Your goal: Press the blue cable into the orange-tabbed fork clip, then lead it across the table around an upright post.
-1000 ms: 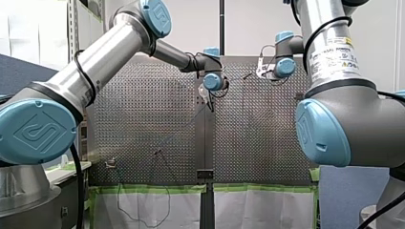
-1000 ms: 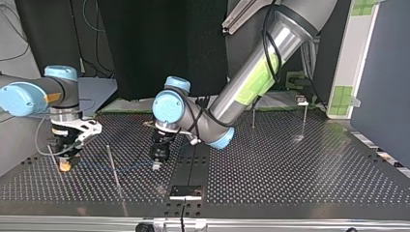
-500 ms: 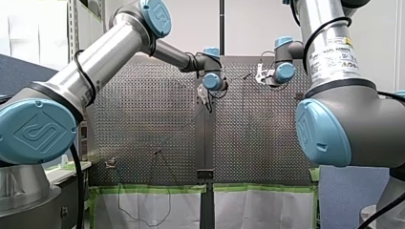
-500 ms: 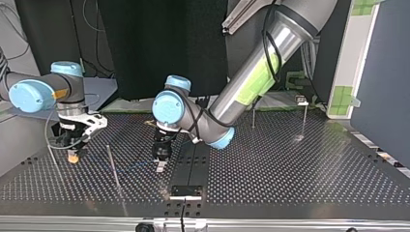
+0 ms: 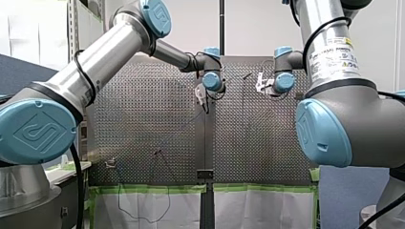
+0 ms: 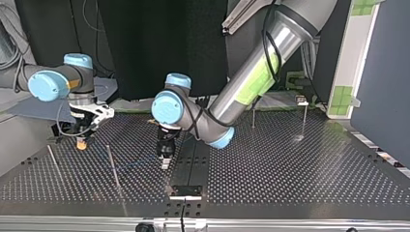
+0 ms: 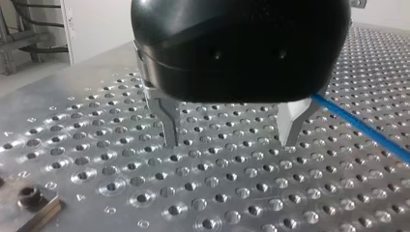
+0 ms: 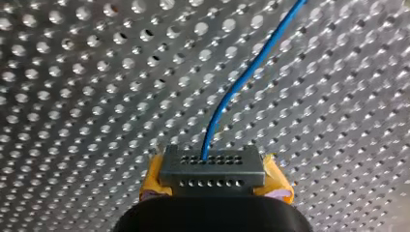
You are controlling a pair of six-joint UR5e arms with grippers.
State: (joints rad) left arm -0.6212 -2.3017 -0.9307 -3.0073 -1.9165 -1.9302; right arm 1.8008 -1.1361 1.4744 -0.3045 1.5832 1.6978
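The thin blue cable (image 8: 241, 77) runs over the perforated table (image 6: 290, 169) and ends in a grey block with rows of holes between the yellow pads of my right gripper (image 8: 212, 166), which is shut on it. In the top view that gripper (image 6: 81, 143) hangs low over the plate at the left. My left gripper (image 7: 229, 142) stands open just above the plate, nothing between its metal fingers (image 7: 169, 128). The cable (image 7: 367, 133) passes just outside one finger. In the top view my left gripper (image 6: 165, 163) is near the middle, and the cable (image 6: 135, 165) stretches faintly between the two grippers. I cannot make out an orange-tabbed clip.
A thin upright post (image 6: 113, 166) stands between the grippers, and another (image 6: 54, 164) stands towards the top view's left edge. Two more posts (image 6: 253, 118) (image 6: 304, 121) rise at the far right. A black bracket (image 6: 185, 191) sits at the near middle edge.
My left gripper has opened, let go of the cable and lifted slightly. My right gripper has carried the cable end up and to the right in the top view.
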